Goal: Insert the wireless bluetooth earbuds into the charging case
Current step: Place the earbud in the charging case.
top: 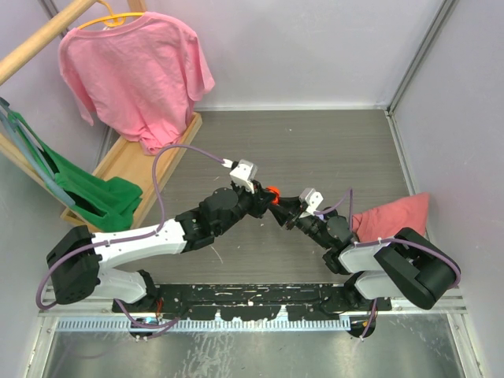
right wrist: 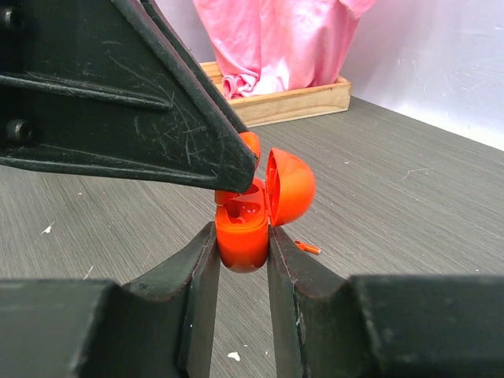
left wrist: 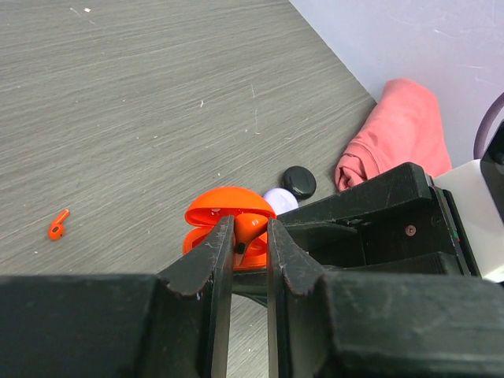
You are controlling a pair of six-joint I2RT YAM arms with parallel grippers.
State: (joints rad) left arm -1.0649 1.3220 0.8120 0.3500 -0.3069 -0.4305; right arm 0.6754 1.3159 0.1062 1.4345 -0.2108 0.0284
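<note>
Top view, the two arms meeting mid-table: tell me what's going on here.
The right gripper clamps the base of an orange charging case, whose lid is hinged open. The left gripper pinches one orange earbud just above the case's open base, not yet seated. A second orange earbud lies apart on the table.

Left tool (left wrist: 250, 239), pinching an earbud (right wrist: 250, 145), blocks the case (right wrist: 240, 228) mouth; table (left wrist: 157, 94) beyond lies open
</note>
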